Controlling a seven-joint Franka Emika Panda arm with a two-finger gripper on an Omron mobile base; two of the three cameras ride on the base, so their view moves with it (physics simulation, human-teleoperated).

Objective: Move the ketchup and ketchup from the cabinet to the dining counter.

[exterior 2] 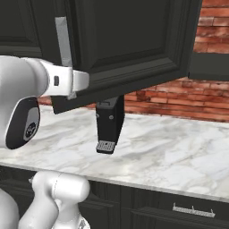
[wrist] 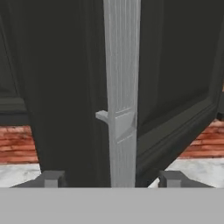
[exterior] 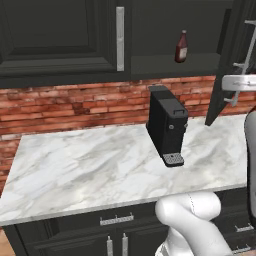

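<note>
- Right at the bottom of the hand view, the gripper [wrist: 110, 178] shows two small dark fingertips [wrist: 51, 178] standing well apart, released, with nothing clamped between them.
- Between those tips, just ahead, rises the long silver bar handle [wrist: 121, 87] of the open cabinet door [wrist: 175, 78]; the bar runs from the top of the frame down to the bottom centre, with a small bracket at mid-height fixing it to the door edge. The tips flank the bar and do not touch it.
- In the right base view the same door [exterior 2: 129, 40] swings out across the upper middle of the frame, and the white arm reaches in from the left to its lower left corner, beside the handle [exterior 2: 64, 40].
- Inside the cabinet [exterior: 165, 30], at the upper right of the left base view, the maroon ketchup bottle [exterior: 181, 47] stands upright on the shelf, slender with a narrow neck. I cannot tell where the red one is.
- Below it, at the centre of that frame, a black coffee machine [exterior: 167, 125] sits on the marble worktop [exterior: 85, 165], boxy, with a small grey drip grille at its foot.
- A closed cabinet door with its own silver handle [exterior: 120, 39] fills the upper left of the left base view.
- Behind the worktop runs a red brick wall [exterior: 75, 102], rough and mottled.
- Beneath the white-grey veined slab are black drawers with short silver handles [exterior: 116, 219].
</note>
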